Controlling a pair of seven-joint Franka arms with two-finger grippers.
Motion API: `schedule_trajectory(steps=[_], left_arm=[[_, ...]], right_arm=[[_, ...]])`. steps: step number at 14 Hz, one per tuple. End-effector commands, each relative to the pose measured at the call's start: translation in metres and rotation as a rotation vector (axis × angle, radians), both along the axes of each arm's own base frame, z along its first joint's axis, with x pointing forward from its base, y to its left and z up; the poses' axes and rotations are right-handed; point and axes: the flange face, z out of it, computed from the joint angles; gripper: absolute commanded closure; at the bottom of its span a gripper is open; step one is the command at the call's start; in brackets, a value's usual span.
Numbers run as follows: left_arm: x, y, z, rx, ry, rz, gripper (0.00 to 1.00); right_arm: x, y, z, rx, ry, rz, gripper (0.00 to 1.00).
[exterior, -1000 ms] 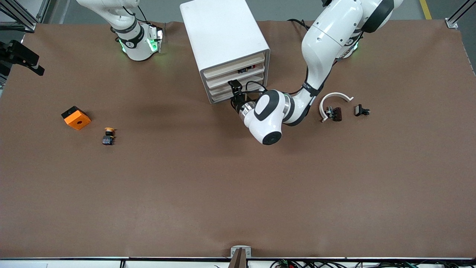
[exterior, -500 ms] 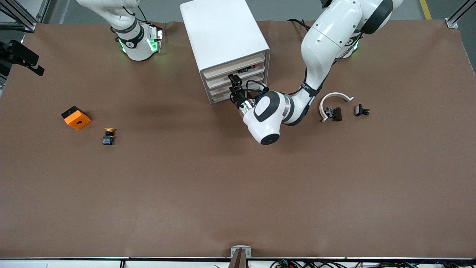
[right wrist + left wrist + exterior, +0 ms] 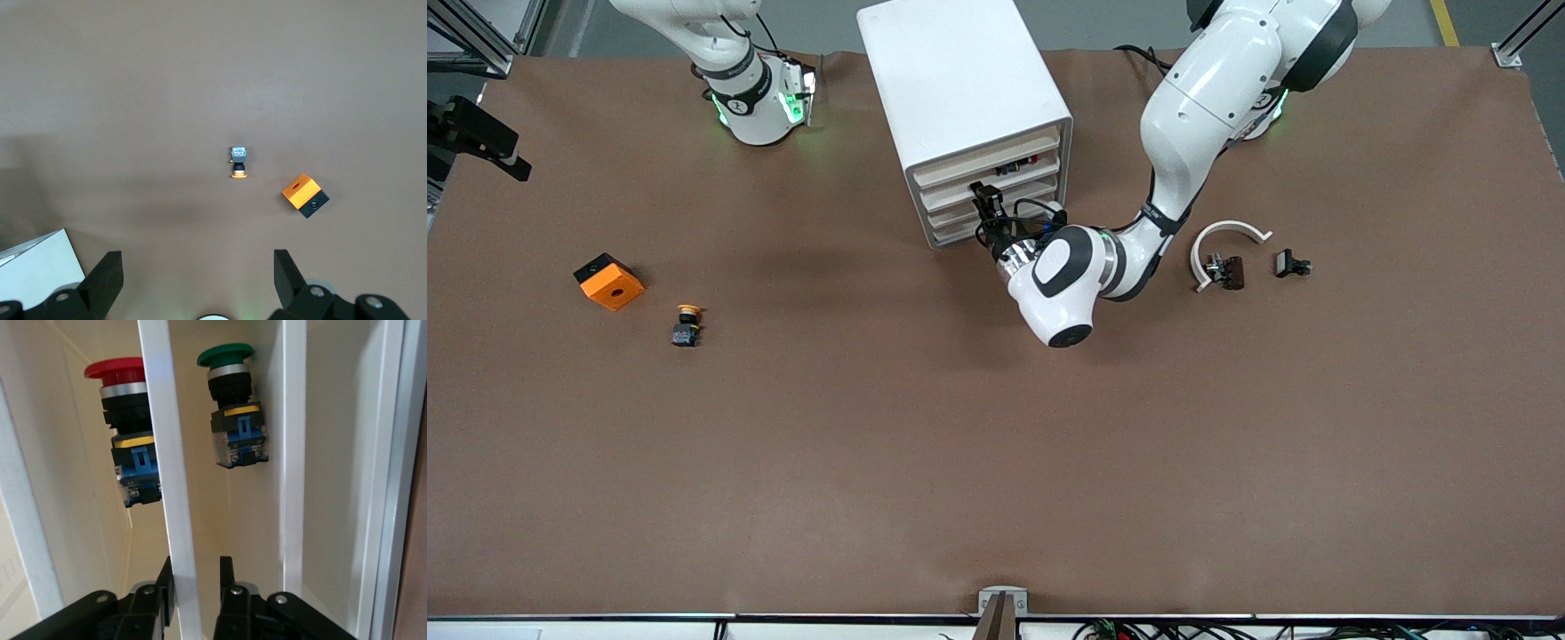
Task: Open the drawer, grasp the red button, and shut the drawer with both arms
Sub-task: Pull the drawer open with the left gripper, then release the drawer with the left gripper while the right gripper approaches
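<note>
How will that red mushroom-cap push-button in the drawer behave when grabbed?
The red-capped push-button with the black body looks rigid, so it should hold its shape. Its round cap overhangs the body, so it may roll. The left gripper is closing around the cream drawer front; the right gripper waits, open.

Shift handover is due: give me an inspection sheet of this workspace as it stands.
Surface: brown table, bare in front.
Job's things: drawer shut in white cabinet; red button inside, green button in next drawer.
Clutter: orange box, yellow button, white bracket, small black parts.
Grippers: left gripper closing around the drawer front; right gripper open, waiting high.
Cables: black loop at left wrist.
Surroundings: metal frame, grey floor.
</note>
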Motion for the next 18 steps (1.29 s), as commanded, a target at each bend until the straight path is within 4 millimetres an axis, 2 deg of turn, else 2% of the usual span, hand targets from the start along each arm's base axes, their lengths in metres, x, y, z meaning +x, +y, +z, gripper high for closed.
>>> schedule_trajectory(steps=[1, 2, 6, 8, 9, 12, 14, 15, 16, 17, 18], left_arm=[[0.014, 0.006, 0.0, -0.001, 0.019, 0.04, 0.95], [0.019, 0.011, -0.002, 0.006, 0.015, 0.049, 1.0], [0.052, 0.036, -0.001, -0.015, 0.032, 0.144, 1.0], [0.06, 0.043, -0.001, -0.018, 0.029, 0.158, 1.0], [0.069, 0.049, -0.001, -0.027, 0.018, 0.173, 1.0], [0.093, 0.057, 0.007, -0.052, -0.02, 0.208, 1.0], [0.104, 0.059, 0.013, -0.068, -0.059, 0.233, 1.0], [0.108, 0.059, 0.015, -0.074, -0.073, 0.239, 0.95], [0.118, 0.068, 0.017, -0.074, -0.085, 0.265, 0.79], [0.122, 0.072, 0.019, -0.079, -0.093, 0.273, 0.42], [0.123, 0.072, 0.024, -0.111, -0.122, 0.26, 0.0]], right_arm=[[-0.001, 0.0, 0.004, 0.001, 0.0, -0.011, 0.0], [-0.001, -0.001, 0.005, 0.001, -0.003, -0.016, 0.0], [0.004, -0.002, 0.005, 0.001, -0.015, -0.017, 0.0], [0.006, -0.004, 0.004, 0.001, -0.012, -0.011, 0.0], [0.006, -0.005, 0.002, 0.004, -0.005, -0.011, 0.0], [0.011, -0.004, -0.006, -0.001, 0.017, -0.007, 0.0], [0.021, -0.008, -0.022, 0.001, 0.05, -0.011, 0.0], [0.024, -0.009, -0.031, 0.002, 0.069, -0.019, 0.0], [0.038, -0.01, -0.052, 0.005, 0.105, -0.016, 0.0], [0.048, -0.013, -0.066, 0.007, 0.131, -0.019, 0.0], [0.048, -0.013, -0.064, 0.007, 0.124, -0.017, 0.0]])
